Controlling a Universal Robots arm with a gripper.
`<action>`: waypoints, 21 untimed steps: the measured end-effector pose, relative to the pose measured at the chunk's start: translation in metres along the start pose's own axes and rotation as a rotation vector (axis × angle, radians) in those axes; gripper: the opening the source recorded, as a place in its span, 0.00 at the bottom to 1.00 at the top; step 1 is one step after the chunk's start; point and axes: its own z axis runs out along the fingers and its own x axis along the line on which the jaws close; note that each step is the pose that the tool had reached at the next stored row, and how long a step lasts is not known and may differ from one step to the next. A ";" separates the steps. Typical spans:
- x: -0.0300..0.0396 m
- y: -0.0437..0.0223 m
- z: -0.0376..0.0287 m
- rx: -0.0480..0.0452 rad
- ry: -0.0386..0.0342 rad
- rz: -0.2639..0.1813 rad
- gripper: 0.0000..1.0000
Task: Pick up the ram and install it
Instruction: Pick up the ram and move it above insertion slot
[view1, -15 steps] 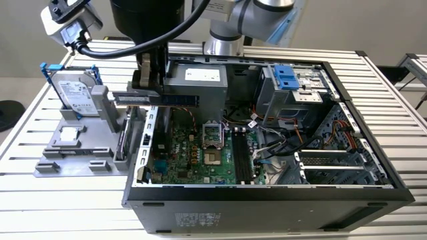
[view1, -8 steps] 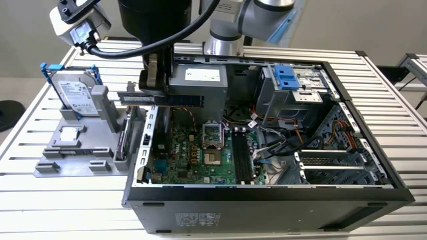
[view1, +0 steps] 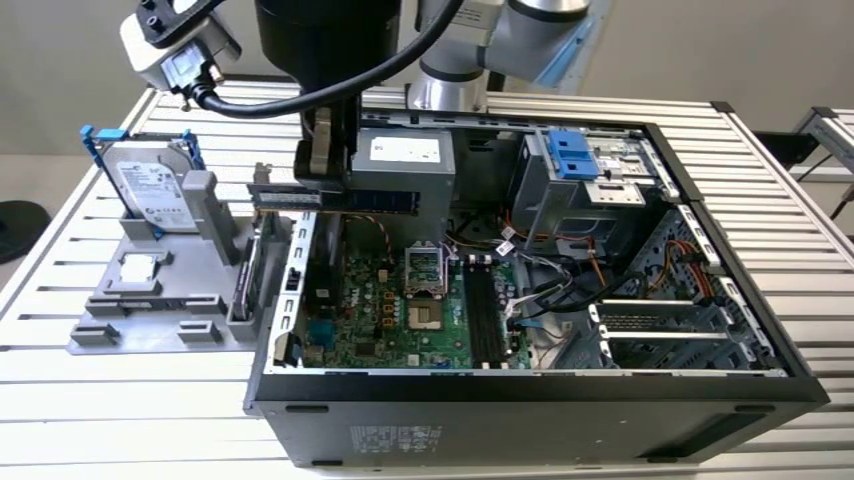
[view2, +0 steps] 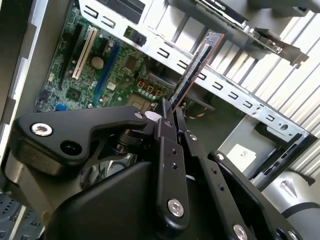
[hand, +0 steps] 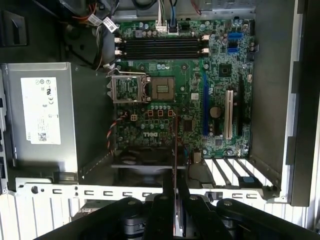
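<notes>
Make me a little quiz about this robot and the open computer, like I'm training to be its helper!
1. True or false: the gripper is shut on the ram, holding it up in the air.
2. Where is the hard drive?
A) lying on the floor
B) standing in the grey holder
C) held in the gripper
3. Fill in the blank: the long black memory slots on the green motherboard look ____ (full or empty).

Key: 1 true; 2 B; 3 empty.
</notes>
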 end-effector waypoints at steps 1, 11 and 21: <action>0.0001 0.0014 -0.0001 0.0000 0.0000 0.001 0.00; 0.0006 0.0148 -0.0009 -0.0004 0.0005 0.008 0.00; 0.0011 0.0264 -0.0016 -0.0006 0.0008 0.013 0.00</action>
